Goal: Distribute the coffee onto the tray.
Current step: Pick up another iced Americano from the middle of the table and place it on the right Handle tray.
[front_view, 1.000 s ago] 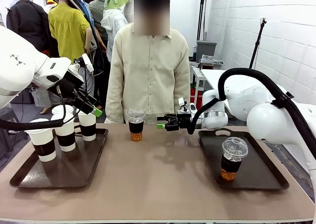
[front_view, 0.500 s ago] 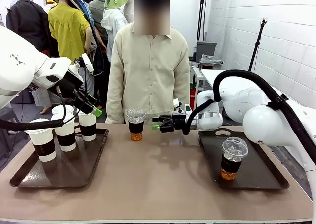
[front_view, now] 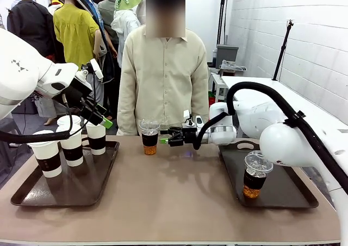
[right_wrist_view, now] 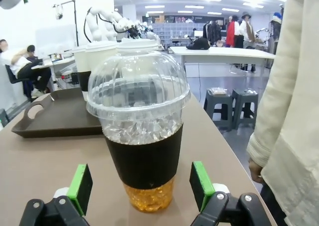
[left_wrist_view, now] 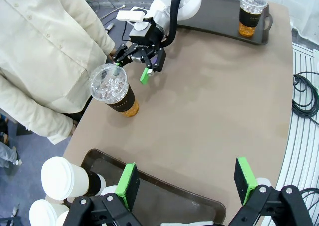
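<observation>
A clear dome-lidded cup of amber iced coffee [front_view: 149, 137] [left_wrist_view: 114, 90] [right_wrist_view: 144, 131] stands on the table near its far edge. My right gripper [front_view: 165, 140] [left_wrist_view: 142, 66] [right_wrist_view: 141, 188] is open just to the right of it, and its green pads [right_wrist_view: 201, 185] have not yet reached the cup. A second iced coffee [front_view: 255, 175] [left_wrist_view: 250, 14] stands on the right tray [front_view: 288, 186]. Three white lidded cups [front_view: 72, 145] [left_wrist_view: 62, 178] with dark sleeves stand on the left tray [front_view: 65, 194]. My left gripper [front_view: 103, 121] [left_wrist_view: 187, 183] hangs open above that tray, holding nothing.
A person [front_view: 163, 77] in a cream shirt stands at the table's far edge right behind the iced coffee, hands down. The brown tabletop [front_view: 174, 197] lies otherwise bare between the two trays.
My right gripper has moved left along the far edge, closing in on the iced coffee on the table. The left arm and all cups have stayed put.
</observation>
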### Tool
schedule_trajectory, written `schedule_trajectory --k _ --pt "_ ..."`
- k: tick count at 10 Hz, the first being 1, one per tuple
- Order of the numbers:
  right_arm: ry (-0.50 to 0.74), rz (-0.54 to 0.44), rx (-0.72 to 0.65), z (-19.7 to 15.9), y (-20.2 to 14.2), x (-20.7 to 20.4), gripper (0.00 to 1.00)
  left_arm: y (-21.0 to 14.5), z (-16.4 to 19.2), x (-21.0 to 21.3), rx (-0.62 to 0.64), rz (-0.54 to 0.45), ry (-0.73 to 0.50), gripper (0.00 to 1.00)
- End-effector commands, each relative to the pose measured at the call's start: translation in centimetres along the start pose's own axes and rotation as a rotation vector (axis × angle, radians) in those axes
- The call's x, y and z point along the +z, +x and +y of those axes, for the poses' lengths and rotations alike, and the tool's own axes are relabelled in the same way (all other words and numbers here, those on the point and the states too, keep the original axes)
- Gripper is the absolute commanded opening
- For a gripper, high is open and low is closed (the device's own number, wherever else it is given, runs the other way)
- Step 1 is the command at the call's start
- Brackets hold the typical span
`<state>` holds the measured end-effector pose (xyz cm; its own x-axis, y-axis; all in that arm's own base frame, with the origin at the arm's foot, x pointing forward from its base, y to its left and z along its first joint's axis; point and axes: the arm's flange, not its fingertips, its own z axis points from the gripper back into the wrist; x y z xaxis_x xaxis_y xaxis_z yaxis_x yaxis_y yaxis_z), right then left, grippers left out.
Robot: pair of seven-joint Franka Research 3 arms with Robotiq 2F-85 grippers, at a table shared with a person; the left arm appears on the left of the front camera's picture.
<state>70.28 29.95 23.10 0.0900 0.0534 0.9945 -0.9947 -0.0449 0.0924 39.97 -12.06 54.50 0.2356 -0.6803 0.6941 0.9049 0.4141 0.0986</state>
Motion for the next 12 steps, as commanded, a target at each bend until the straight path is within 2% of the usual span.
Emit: schedule_trajectory --k 1,12 --pt "-0.001 -0.005 -0.025 -1.3 0.2 -1.2 1.0 -0.2 0.3 0.0 -0.012 -0.018 -0.015 1.0" --pt "0.109 -0.012 -0.071 -2.9 -0.4 -5.3 1.0 -0.2 0.3 0.0 -0.012 -0.018 -0.015 1.0"
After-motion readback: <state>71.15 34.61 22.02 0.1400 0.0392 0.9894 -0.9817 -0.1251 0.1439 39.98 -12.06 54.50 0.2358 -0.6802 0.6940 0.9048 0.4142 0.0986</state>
